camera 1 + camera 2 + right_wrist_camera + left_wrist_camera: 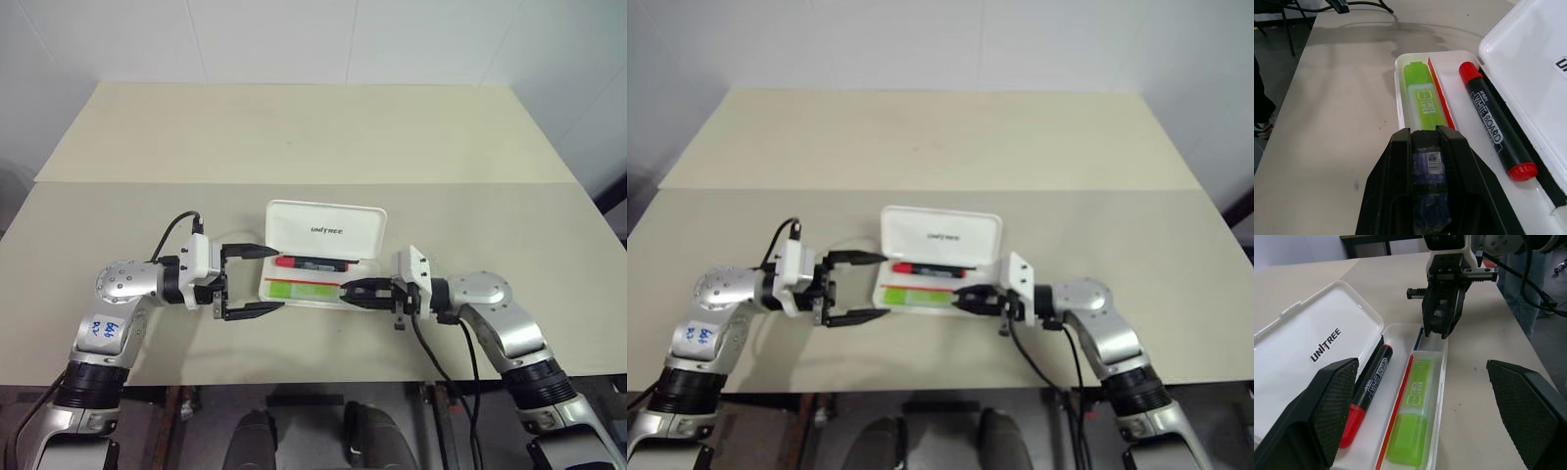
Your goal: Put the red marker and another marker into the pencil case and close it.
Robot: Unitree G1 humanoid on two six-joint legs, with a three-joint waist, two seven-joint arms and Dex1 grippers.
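Two markers are seen lying side by side in the tray of the white plastic hinged pencil case (323,230), whose lid, lettered "UNITREE", is tipped back open on the pale beige table (294,137) in the left eye view. The slim red marker with its black barrel (313,262) is placed in the half nearer the lid, while the chunky lime-green highlighter (302,290) is laid in the half nearer the table's front edge. The left gripper (263,281) is held level at the case's left end, its two black fingers spread wide apart with nothing between them. The right gripper (350,290) is pointed in from the opposite side, its jaws closed on a small blue object, its tip placed over the right end of the highlighter's slot. In the left wrist view, the red marker (1365,391), printed "WHITE BOARD", and the highlighter (1413,418) are shown divided by a thin red stripe, with the open lid (1308,347) beside the marker, and the right gripper (1442,325) is caught hanging just above the tray's far end. In the right wrist view, the black fingers (1400,196) are framed directly over the near end of the highlighter (1420,100), and the red marker (1493,125) is seen next to it, close against the lid's hinge.
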